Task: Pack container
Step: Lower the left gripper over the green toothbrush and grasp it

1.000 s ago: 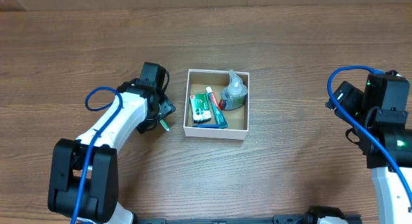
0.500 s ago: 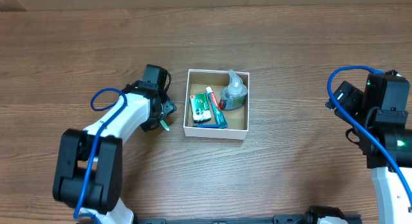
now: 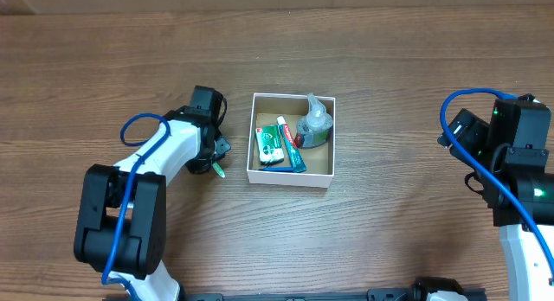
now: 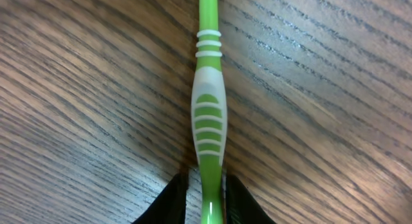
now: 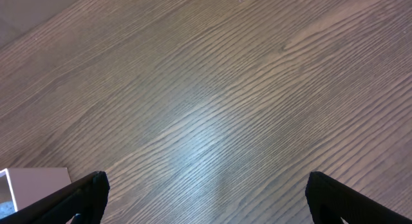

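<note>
Overhead: white-rimmed, brown-lined square container (image 3: 290, 179); left tool (image 4: 205, 183) closing around green toothbrush (image 4: 207, 114), right tool (image 5: 206, 185) spread.

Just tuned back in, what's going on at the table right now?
The left gripper is closing its fingers around the handle of a green-and-white plastic toothbrush, low at the wooden table just left of the shallow square cardboard box. The box already holds a small green-and-white carton, a toothpaste tube and a clear bottle; the toothbrush is not in yet. The right gripper hangs open on the far right, holding nothing.
</note>
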`<state>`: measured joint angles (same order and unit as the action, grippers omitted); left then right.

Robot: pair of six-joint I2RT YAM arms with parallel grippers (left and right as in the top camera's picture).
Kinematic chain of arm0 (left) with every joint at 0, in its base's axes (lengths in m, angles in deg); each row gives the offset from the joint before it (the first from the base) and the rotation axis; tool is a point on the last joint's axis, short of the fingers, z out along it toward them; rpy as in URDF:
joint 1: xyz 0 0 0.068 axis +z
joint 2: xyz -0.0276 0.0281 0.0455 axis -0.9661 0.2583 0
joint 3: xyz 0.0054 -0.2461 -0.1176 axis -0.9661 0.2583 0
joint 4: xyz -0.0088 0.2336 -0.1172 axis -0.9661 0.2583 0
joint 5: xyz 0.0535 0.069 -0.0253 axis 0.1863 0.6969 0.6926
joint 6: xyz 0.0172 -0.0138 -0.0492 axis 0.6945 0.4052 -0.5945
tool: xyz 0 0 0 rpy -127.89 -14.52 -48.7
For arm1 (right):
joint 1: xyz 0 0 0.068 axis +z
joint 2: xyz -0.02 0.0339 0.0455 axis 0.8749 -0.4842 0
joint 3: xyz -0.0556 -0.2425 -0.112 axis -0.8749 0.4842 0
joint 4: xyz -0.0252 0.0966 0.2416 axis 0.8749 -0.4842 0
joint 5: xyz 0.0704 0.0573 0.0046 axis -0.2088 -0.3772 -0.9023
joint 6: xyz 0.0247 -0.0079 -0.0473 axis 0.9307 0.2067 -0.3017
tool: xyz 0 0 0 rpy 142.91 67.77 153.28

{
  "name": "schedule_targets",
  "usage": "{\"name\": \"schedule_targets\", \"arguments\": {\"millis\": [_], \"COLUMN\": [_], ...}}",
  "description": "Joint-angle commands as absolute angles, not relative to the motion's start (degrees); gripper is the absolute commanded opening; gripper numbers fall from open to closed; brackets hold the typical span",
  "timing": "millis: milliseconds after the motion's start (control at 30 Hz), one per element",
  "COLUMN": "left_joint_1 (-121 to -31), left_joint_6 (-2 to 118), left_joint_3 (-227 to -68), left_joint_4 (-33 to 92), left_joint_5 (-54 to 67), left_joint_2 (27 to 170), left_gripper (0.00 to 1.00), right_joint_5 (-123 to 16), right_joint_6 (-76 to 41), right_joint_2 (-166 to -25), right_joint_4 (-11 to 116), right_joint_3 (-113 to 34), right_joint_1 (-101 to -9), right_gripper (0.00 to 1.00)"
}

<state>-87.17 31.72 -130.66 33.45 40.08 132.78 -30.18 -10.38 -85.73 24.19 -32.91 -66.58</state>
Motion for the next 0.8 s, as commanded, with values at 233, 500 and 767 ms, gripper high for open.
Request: {"name": "schedule_targets", "arguments": {"millis": [233,500,767], "left_joint_1": [-86.67,-86.04,-84.46], "left_joint_6": [41.93,36.75,36.24], "left_joint_3": [-142.99,-144.61,-137.13], "left_joint_4": [43.24,48.58,41.45], "left_joint_5": [37.89,38.51,38.51], "left_joint_2": [134.66,134.79,134.79], "left_gripper": [0.17,0.53,0.52], "right_joint_5": [-29.92,-29.92,-29.92], "right_joint_6": [-10.14,-10.12,-10.12], "right_joint_2": [-85.38,-85.38,-85.38], "right_joint_4": [24.52,24.54,24.54], "right_joint_3": [-33.85,-33.85,-33.85], "right_joint_1": [-66.64,-66.64,-66.64], "right_gripper": [1.00,1.00,1.00]}}
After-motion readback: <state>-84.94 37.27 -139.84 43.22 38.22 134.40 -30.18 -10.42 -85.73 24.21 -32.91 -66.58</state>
